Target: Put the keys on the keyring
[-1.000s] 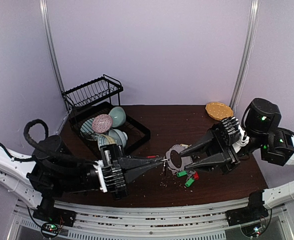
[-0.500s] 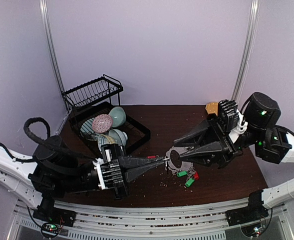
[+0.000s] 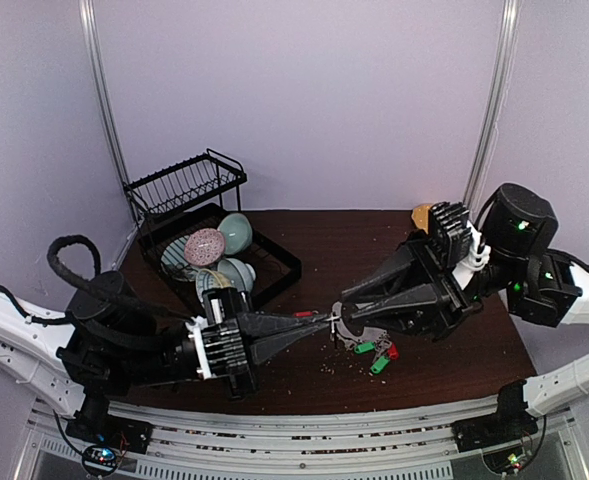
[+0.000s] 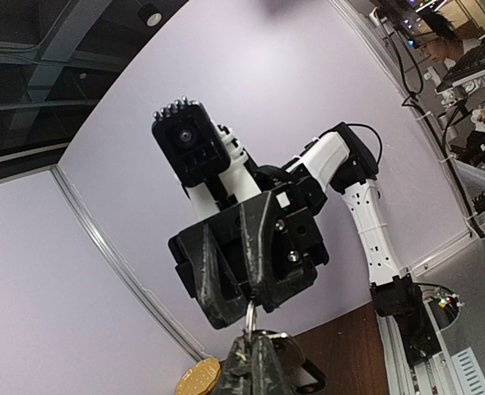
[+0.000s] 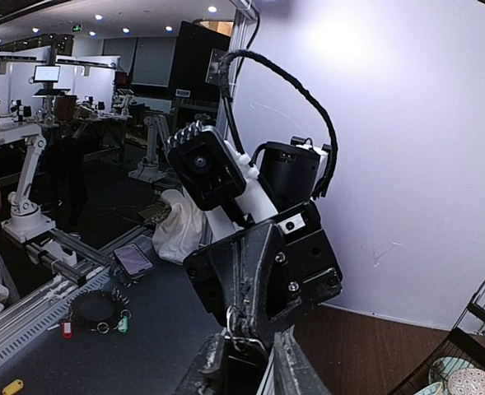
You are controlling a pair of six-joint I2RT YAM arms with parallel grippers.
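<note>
Top external view puts you early in the task: your left hand (image 3: pixel 316 323) is pinched shut on the keyring (image 3: pixel 327 319), tip to tip with your right hand (image 3: pixel 346 310), which is still closing at mid-desk. No key looks threaded yet; the tagged keys (image 3: pixel 377 355) lie on the desk (image 3: pixel 324 240) beside it.

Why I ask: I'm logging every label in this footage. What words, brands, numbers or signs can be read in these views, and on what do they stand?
No text can be read in any view.
Green ceiling sign, far back in the right wrist view: too small to read.
Monitor in the same background: blurred.
Key tags on the table: no print can be made out.
</note>
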